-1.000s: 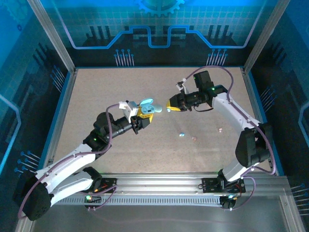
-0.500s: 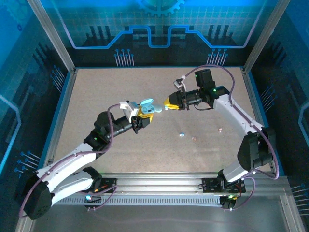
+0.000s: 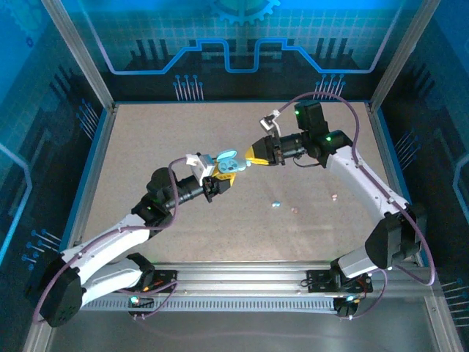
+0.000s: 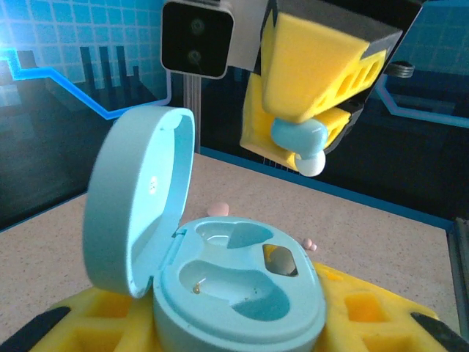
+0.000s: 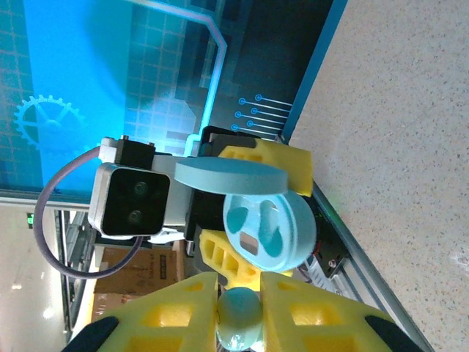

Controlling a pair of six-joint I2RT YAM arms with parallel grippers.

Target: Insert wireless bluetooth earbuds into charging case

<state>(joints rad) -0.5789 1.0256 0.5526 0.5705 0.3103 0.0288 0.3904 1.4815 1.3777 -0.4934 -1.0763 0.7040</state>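
Left gripper (image 3: 220, 174) clamping open charging case (image 4: 234, 286); right gripper (image 5: 238, 312) pinching pale earbud (image 4: 300, 143), hovering just above it; nothing seated yet, apparently; loose earbuds (image 3: 275, 204) lying on table (image 3: 146, 147) below both

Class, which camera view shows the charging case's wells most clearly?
Left wrist: the open charging case sits close, lid raised, both wells visible. Right wrist shows the case smaller, wells facing the camera; top external shows it as just a tiny pale shape.
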